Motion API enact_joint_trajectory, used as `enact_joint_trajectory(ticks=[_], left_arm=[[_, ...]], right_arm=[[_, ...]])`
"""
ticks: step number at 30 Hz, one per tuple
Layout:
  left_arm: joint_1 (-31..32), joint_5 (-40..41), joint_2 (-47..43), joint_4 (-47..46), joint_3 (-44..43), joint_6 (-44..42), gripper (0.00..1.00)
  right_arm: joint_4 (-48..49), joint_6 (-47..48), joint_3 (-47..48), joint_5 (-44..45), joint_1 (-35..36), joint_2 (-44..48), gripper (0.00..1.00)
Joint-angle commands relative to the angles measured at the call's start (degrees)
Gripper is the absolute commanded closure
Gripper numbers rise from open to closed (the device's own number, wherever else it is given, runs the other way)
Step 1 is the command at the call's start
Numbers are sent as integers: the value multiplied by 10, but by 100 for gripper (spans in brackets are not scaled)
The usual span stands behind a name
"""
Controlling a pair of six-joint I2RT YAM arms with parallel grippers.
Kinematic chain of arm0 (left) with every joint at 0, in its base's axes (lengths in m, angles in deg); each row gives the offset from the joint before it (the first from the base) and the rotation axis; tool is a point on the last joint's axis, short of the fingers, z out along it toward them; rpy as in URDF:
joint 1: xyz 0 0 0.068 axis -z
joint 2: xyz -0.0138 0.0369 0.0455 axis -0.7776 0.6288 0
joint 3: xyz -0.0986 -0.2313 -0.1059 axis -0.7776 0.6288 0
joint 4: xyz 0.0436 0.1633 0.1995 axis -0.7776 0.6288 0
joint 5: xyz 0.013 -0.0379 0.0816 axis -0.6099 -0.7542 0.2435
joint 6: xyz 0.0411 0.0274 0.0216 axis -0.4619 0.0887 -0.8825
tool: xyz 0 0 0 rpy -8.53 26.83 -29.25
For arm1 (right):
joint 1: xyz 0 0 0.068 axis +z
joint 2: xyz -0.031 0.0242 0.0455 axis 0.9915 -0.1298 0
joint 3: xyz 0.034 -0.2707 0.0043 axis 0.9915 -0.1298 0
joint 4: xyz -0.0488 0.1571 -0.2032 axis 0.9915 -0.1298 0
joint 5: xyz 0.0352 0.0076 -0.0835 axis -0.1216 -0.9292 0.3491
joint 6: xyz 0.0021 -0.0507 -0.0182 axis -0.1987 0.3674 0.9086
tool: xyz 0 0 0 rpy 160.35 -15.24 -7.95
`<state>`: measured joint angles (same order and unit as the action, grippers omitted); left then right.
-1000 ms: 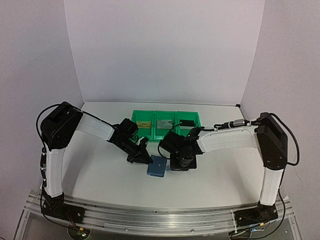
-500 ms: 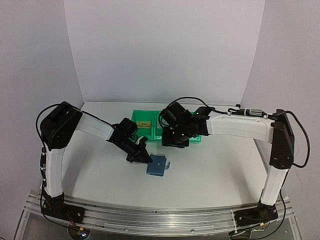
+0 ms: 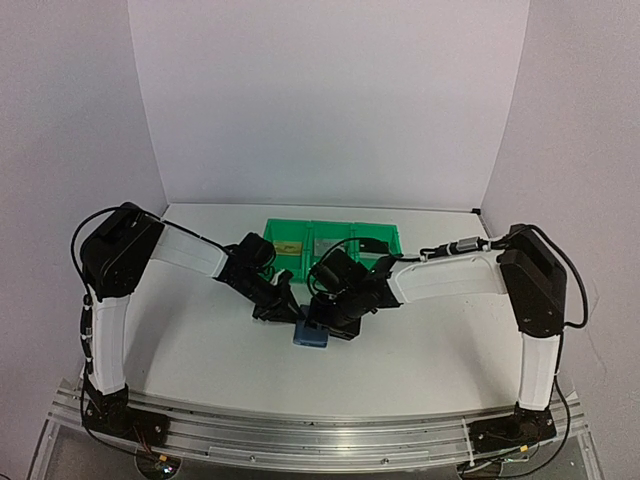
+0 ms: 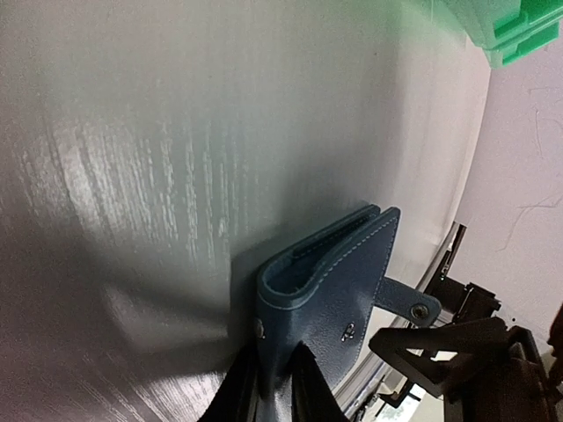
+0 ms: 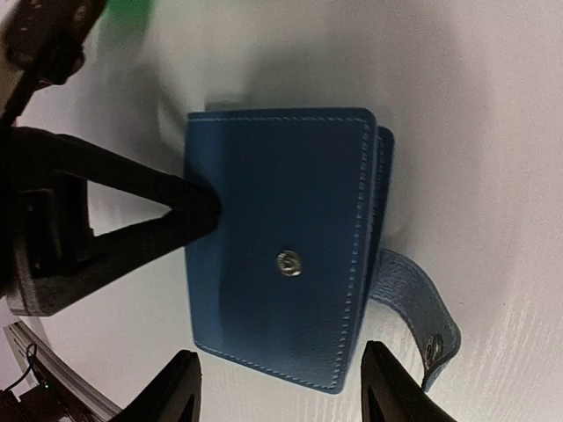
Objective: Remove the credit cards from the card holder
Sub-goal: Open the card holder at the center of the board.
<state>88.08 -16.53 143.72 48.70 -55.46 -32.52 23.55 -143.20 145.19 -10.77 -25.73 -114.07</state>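
The left end effector (image 4: 277, 389) is clamped on the card holder (image 4: 339, 290): its two dark fingers (image 4: 303, 387) pinch one long edge of the folded blue cover with no gap showing. From the right wrist view, the tip of that finger presses into the holder's edge on the side away from the closing tab (image 5: 413, 308).

The right end effector (image 5: 280, 374) stands spread wide, holding nothing. Its fingers (image 5: 180, 382) sit just outside the holder's two corners, and the cover lies directly below and between them.

The card holder lies flat on the bench (image 5: 493, 132), folded shut. The tab is unfastened and sticks out sideways past the right end effector's finger. A round metal snap (image 5: 285, 263) sits on the cover. A small metal emblem (image 4: 347, 331) marks the cover, but it is too small to read.

Beyond both end effectors, the green bins (image 3: 335, 228) hold a gold credit card (image 3: 289, 247) and a silver credit card (image 3: 328, 246), well apart from the holder.
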Motion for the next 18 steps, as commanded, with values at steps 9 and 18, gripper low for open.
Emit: enact_joint_trajectory(ticks=[9, 18], left_arm=[[-30, 78, -29, 88, -4, 4, 67], [-37, 64, -55, 90, 7, -1, 65]], right_arm=[[57, 54, -19, -69, -43, -9, 42], [90, 79, -5, -98, -49, -13, 50]])
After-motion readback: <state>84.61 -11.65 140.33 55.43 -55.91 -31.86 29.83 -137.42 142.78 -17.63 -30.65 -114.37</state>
